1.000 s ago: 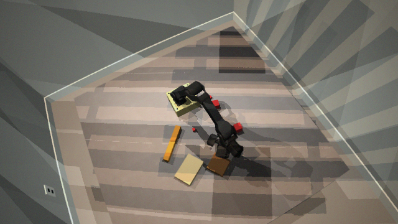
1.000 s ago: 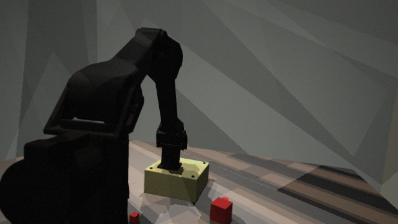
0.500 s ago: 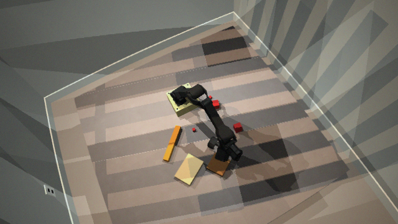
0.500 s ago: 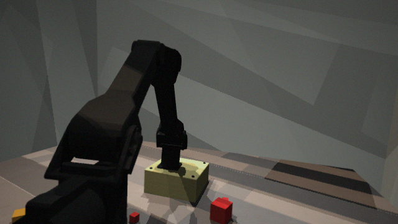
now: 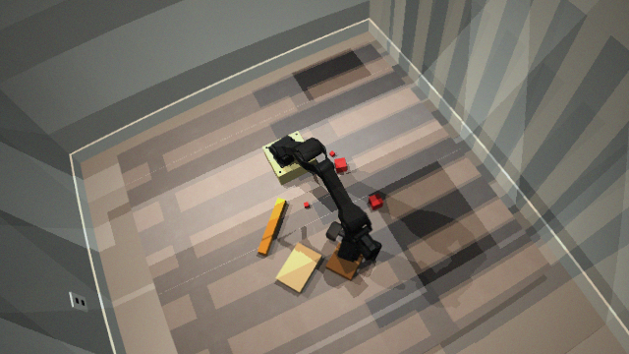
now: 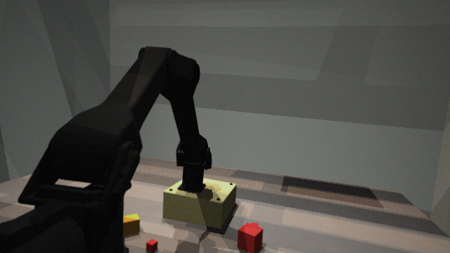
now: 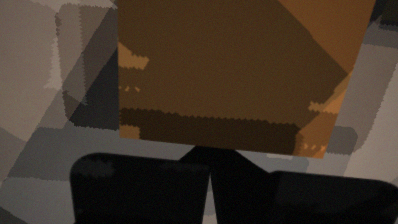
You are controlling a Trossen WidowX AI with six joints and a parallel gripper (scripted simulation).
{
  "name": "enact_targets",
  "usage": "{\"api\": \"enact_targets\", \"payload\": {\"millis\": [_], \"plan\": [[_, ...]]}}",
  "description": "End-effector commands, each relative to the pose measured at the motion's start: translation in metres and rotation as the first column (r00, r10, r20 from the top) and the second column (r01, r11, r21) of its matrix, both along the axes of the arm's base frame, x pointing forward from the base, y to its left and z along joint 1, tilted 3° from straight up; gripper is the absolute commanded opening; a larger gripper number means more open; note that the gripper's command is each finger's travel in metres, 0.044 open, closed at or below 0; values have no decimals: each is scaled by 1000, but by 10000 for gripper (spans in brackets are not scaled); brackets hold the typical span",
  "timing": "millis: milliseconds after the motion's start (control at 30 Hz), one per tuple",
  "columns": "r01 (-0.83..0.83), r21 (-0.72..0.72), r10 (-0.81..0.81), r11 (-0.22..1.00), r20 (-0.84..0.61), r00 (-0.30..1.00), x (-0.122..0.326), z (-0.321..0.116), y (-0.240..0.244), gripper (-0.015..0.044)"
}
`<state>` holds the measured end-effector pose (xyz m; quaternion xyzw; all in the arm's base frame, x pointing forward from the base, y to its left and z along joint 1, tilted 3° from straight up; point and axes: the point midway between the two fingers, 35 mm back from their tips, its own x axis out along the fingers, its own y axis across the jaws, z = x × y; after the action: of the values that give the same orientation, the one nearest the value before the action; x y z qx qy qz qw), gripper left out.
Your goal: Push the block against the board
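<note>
The square block (image 5: 339,267) (image 7: 225,65) is orange-brown and lies flat on the floor, partly hidden under the arm in the top view. The board (image 5: 299,269), a pale yellow rectangle, lies flat to its left in that view. A narrow strip of floor shows between them, and their facing sides run roughly the same way. My gripper (image 5: 349,253) (image 7: 210,145) is shut and empty. Its tips are at the block's near edge in the wrist view; whether they touch it I cannot tell. The exterior view shows neither block, board nor fingertips.
A long orange bar (image 5: 271,227) (image 6: 131,225) lies beyond the board. Red cubes (image 5: 340,164) (image 5: 375,202) (image 6: 250,239) and small red cubes (image 5: 306,205) (image 5: 332,153) (image 6: 152,246) lie near the arm. The arm stands on a yellow-green box (image 5: 290,175) (image 6: 190,211).
</note>
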<state>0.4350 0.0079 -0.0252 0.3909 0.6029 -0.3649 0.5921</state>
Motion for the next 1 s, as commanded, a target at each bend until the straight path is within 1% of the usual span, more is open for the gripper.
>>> {"api": "enact_targets", "payload": {"millis": [0,967], "plan": [[-2,-3,2,1000,-2,1000,4,-2,-8,0],[-2,-6,2,1000,0,1000,24,-2,-50,0]]}}
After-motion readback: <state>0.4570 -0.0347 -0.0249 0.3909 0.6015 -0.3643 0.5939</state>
